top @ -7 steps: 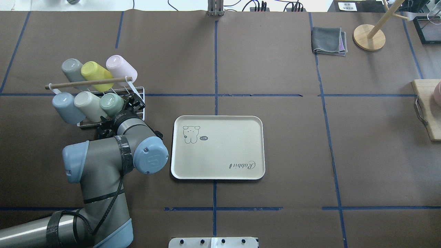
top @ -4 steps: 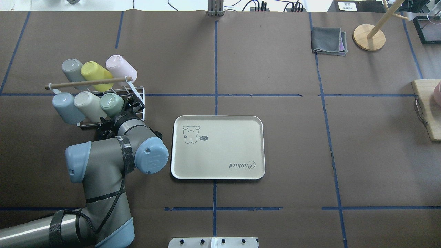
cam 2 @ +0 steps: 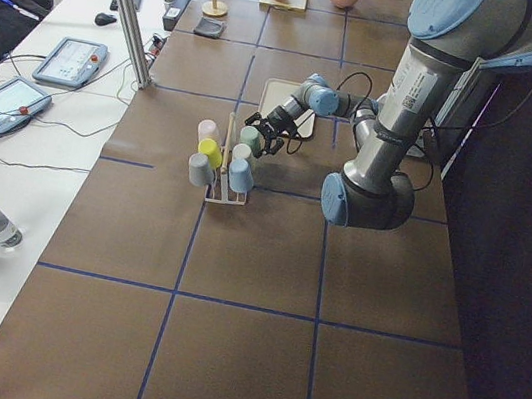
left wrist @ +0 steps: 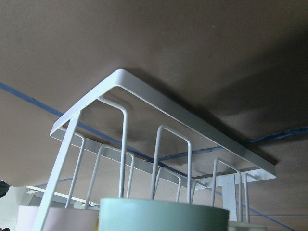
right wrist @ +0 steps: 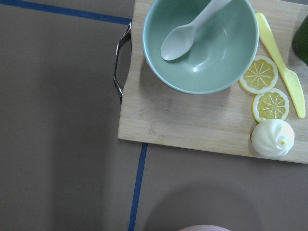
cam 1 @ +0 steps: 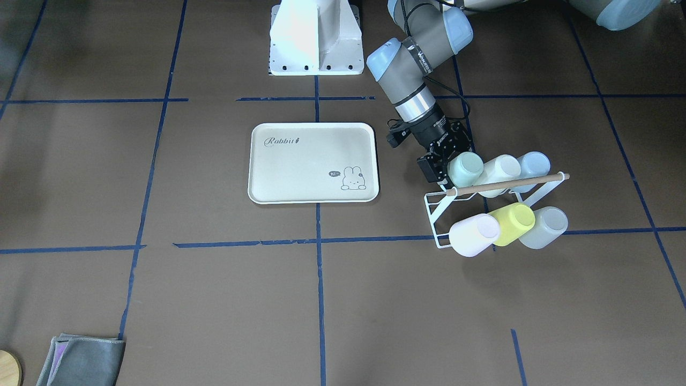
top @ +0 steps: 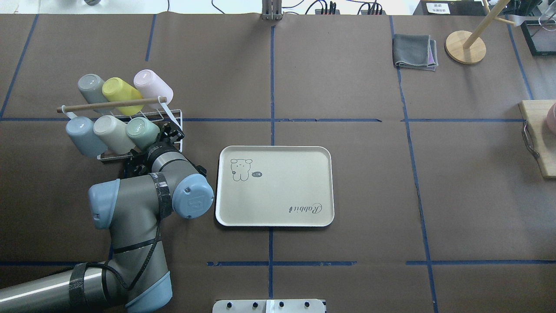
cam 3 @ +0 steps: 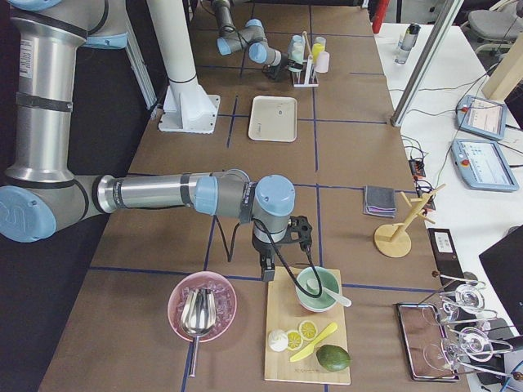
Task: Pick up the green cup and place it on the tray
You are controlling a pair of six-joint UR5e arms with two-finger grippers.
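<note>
On the left of the table, the green cup [top: 141, 130] sits tilted on the white wire rack [top: 174, 114], at the end nearest the tray [top: 278, 191]. Our left gripper [cam 1: 448, 160] is right against it; we cannot tell whether its jaws clamp. We judge it light, stiff, slick plastic, best pinched across the sidewall.

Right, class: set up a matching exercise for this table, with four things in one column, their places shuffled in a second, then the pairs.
Things
1. green cup
2. tray
3. grey cloth
4. green bowl

Places
A. on the wooden board, holding a spoon
B. on the white wire rack
C. beside the wooden stand's round base
D. flat on the table near its middle, nothing on it

Pairs: 1-B, 2-D, 3-C, 4-A
</note>
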